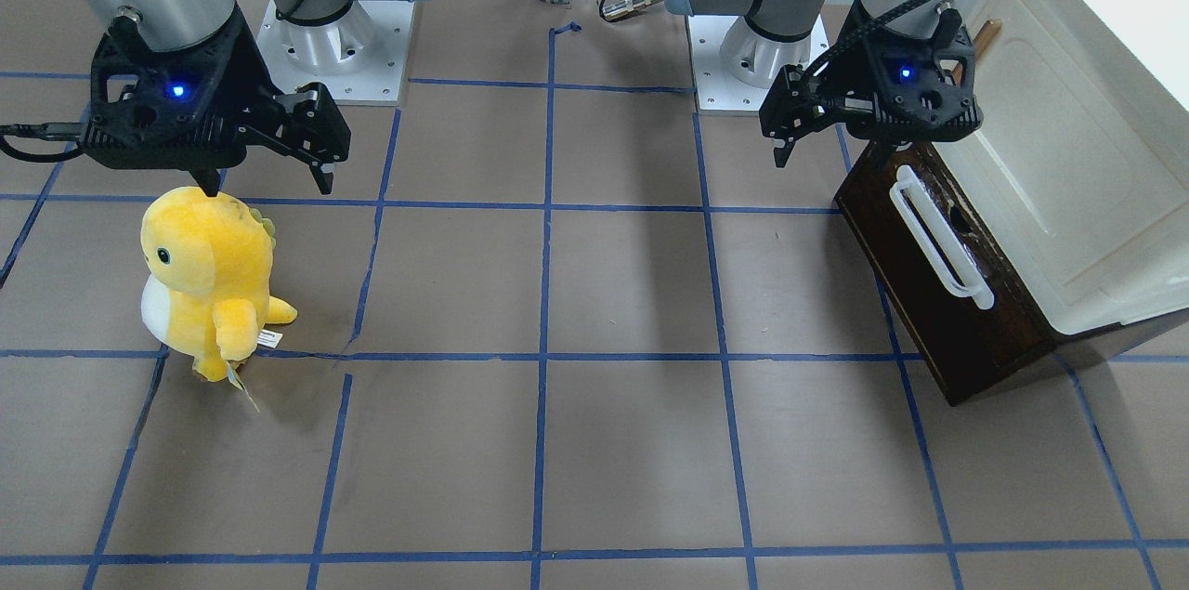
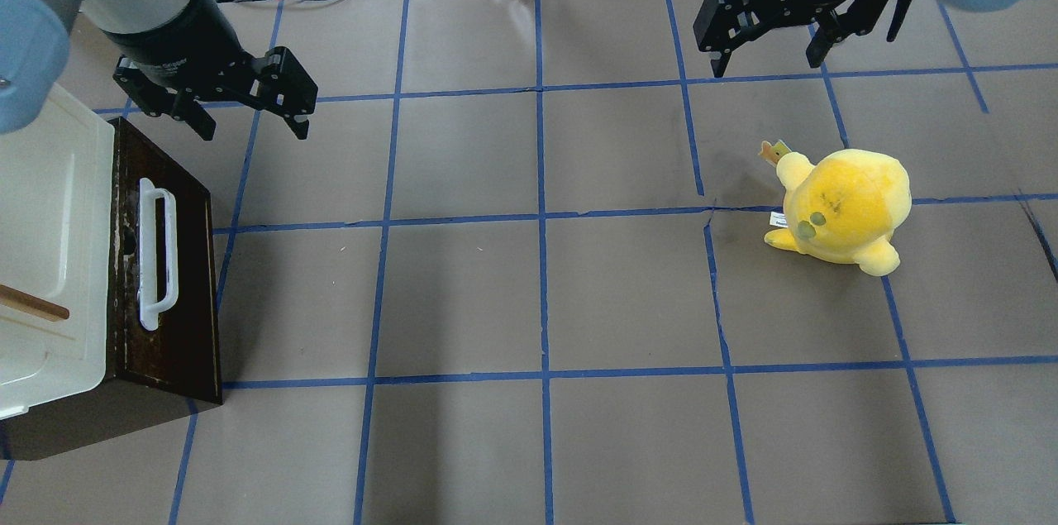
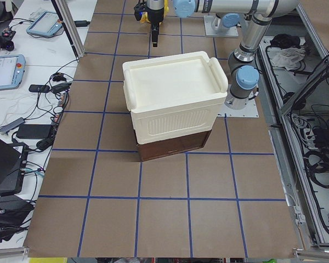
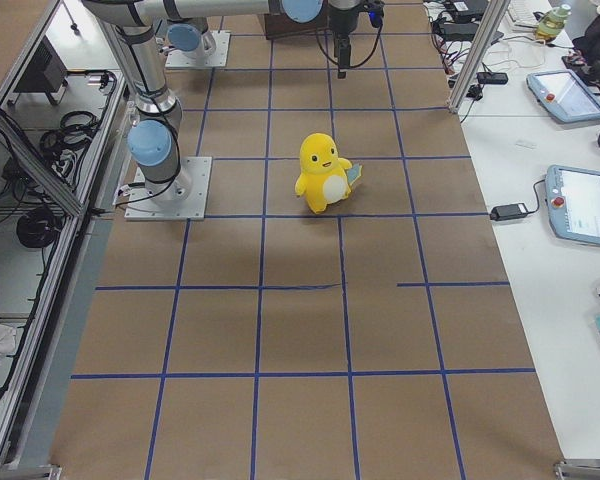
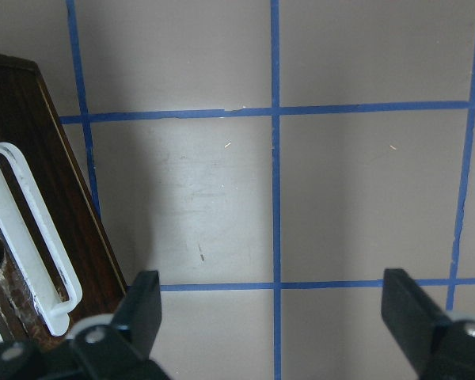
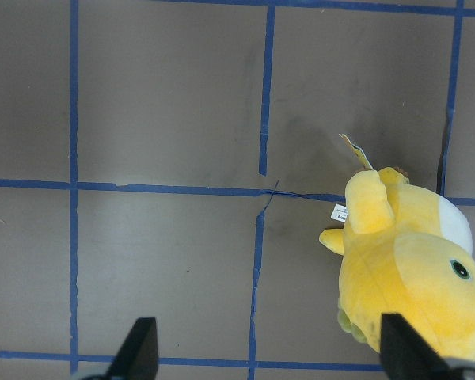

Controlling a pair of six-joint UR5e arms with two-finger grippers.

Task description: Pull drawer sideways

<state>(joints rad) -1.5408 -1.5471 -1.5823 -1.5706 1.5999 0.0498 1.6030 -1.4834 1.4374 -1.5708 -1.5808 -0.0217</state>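
Left gripper [image 2: 254, 133] wide open, with nothing between its fingers, hanging above the table [image 2: 537, 302] near 1 corner of the drawer [image 2: 186, 293], apart from it. Drawer at the table's end on the robot's left, under the cream-white cabinet body [image 2: 50, 202], dark brown front turned toward the table's middle. Long white handle [image 2: 154, 252] across that front, with 1 end low at the left in the left wrist view, just beside 1 black finger [image 5: 142, 305] but not between the 2 fingers. Right gripper [image 2: 765, 67] also wide open and empty, raised over the other half of the table, well apart from the drawer. Yellow plush toy [image 2: 843, 207] upright on the table, close below this gripper, beside the blue tape lines [image 2: 541, 219]. Thin brown stick [image 2: 33, 303] on the front of the cabinet body.
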